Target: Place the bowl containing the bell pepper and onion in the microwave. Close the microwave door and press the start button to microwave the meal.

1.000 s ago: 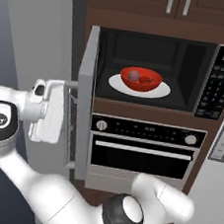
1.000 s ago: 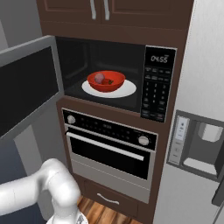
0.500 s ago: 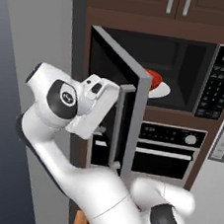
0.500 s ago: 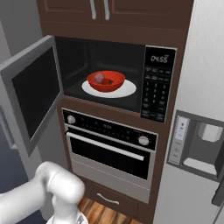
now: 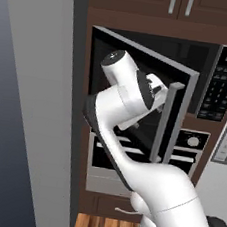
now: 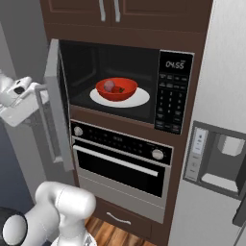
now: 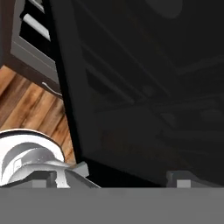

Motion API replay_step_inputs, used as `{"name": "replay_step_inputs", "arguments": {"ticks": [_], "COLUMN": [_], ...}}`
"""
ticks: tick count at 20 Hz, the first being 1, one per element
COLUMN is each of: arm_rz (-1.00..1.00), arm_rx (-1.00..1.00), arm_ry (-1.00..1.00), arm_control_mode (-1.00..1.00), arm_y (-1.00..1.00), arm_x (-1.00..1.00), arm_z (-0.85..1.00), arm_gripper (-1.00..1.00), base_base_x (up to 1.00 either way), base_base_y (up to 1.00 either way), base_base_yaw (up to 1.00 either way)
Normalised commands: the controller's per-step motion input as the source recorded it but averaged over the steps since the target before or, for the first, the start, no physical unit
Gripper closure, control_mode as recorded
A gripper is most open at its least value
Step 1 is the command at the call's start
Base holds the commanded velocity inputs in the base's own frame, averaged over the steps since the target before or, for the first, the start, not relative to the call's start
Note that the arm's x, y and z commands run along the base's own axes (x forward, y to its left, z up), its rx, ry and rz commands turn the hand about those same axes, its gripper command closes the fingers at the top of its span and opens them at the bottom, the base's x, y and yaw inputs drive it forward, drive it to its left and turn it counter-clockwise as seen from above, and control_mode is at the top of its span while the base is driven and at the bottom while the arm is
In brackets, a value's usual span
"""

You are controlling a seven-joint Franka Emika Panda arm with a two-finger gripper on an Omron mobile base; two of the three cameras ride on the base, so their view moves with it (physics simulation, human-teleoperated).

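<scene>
Right base view: gripper [image 6: 37,101] at far left, pressed to the outer face of the door [image 6: 56,103]; door partway swung, not shut. Cannot tell whether the fingers are apart or together. Bowl [image 6: 116,89] with onion [image 6: 110,85] and pepper [image 6: 121,89] sits on the white plate [image 6: 137,99] inside the microwave [image 6: 166,91], so placing looks done. Left: shut the door, press start. Oven [image 6: 120,158] below, wood floor [image 6: 108,234], fridge dispenser [image 6: 216,161] at right

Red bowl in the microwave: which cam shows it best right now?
Right base view. The bowl sits unobstructed on the white turntable plate, vegetables visible inside. In the left base view the microwave door and arm cover it; the hand view faces the dark door glass.
</scene>
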Motion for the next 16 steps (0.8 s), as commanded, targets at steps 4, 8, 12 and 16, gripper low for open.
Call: {"name": "replay_step_inputs", "arguments": {"ticks": [4,8,12,16], "arm_rz": [0.0,0.0,0.0,0.0], "arm_rx": [0.13,0.01,0.0,0.0], "arm_ry": [-0.12,-0.1,-0.12,-0.17], "arm_control_mode": [-1.0,-1.0,-1.0,-1.0], "arm_y": [-1.0,-0.78,-0.3,-0.15], "arm_x": [0.43,0.62,0.76,0.84], "arm_z": [-0.15,-0.27,-0.37,-0.12], "arm_gripper": [-1.0,-1.0,-1.0,-1.0], "base_base_x": [0.0,0.0,0.0,0.0], "base_base_y": [0.0,0.0,0.0,0.0], "base_base_yaw": [0.0,0.0,0.0,0.0]}}
